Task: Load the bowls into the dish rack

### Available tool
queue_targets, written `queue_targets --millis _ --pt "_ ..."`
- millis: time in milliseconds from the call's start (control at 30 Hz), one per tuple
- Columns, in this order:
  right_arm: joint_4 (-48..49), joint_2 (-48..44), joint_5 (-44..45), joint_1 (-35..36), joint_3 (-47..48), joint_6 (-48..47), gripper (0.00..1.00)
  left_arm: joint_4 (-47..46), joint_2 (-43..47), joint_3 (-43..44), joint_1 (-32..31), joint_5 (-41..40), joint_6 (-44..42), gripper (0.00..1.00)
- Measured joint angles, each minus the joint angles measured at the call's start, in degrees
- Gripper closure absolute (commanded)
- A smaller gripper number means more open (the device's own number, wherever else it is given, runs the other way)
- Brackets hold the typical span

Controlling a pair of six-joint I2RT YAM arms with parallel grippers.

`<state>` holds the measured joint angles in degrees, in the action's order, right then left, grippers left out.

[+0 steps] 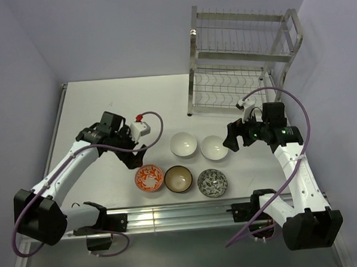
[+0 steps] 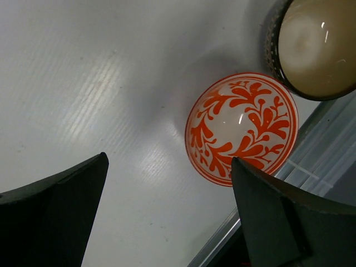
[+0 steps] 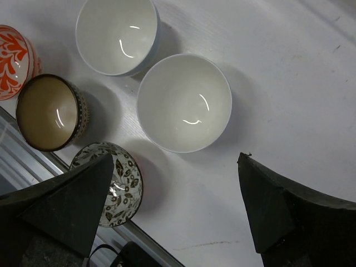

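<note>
Top external view says it all, really: we've got all five bowls (image 1: 179,176) parked on the worktop (image 1: 105,107), lower centre of the frame, and not one of them is in the dish rack (image 1: 240,55) yet. The rack stands at the upper right, well apart from the cluster. The back row is the two plain ones, left white bowl (image 1: 183,144) and right white bowl (image 1: 214,148). The front row runs orange-red bowl (image 1: 149,178), brown bowl (image 1: 178,180), grey patterned bowl (image 1: 212,182), just beside the metal rail (image 1: 171,214) along the bottom. They all sit mouth-up with small gaps between them, which we reckon is deliberate, since a finger needs room to drop over a rim.

The left pincer (image 2: 168,167) is spread wide with nothing in it. Its wrist view has the orange-red bowl centre-right, closer to the right-hand finger. The right pincer (image 3: 175,161) is just as wide and also empty, with the right white bowl near the middle of its view. So our guess is each arm is still off to the side of its nearest bowl, jaws wide to straddle a rim. Nothing's loaded so far.
</note>
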<state>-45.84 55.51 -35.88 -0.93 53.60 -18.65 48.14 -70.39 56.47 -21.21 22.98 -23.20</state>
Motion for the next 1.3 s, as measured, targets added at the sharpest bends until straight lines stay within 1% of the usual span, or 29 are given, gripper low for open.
queue_targets --millis 100,200,433,533,733,833,933,967,1067,1233,1300 --pt "0.09 0.15 -0.02 0.00 -0.70 0.42 0.00 -1.05 -0.26 -1.44 -3.28 -0.90 1.11 0.02" --pt "0.35 0.52 -0.28 0.00 -0.70 0.83 0.00 -2.25 -1.66 -2.56 -5.16 -1.75 1.86 0.03" --pt "0.94 1.03 -1.25 0.02 -0.81 1.51 0.00 -4.90 -6.14 -3.76 -7.15 -3.61 2.93 0.05" --pt "1.79 1.03 -2.19 0.02 -1.62 2.34 0.00 -6.12 -7.58 -3.76 -7.39 -4.46 2.95 0.08" --pt "3.19 1.25 -4.17 0.02 -4.28 5.09 0.00 -8.57 -11.37 -3.80 -7.50 -5.18 2.91 0.17" --pt "3.78 1.84 -4.37 0.04 -4.59 6.40 0.00 -9.31 -13.07 -4.17 -7.54 -5.20 2.78 0.24" --pt "4.81 2.69 -4.44 0.26 -4.59 7.30 0.00 -9.57 -13.25 -4.83 -7.54 -4.79 2.49 0.37" --pt "4.98 3.02 -4.50 0.31 -4.59 7.56 0.00 -9.62 -13.25 -4.83 -7.56 -4.70 2.36 0.40" --pt "5.68 3.89 -4.74 0.31 -4.68 8.39 0.00 -9.60 -13.35 -4.85 -7.61 -3.56 1.46 0.44" --pt "6.64 4.00 -4.70 0.87 -5.20 9.64 0.00 -9.33 -14.14 -4.92 -7.65 -1.29 0.74 0.45" --pt "6.97 4.09 -4.72 1.66 -5.20 9.99 0.00 -9.35 -14.32 -5.18 -7.65 -0.85 0.52 0.47"
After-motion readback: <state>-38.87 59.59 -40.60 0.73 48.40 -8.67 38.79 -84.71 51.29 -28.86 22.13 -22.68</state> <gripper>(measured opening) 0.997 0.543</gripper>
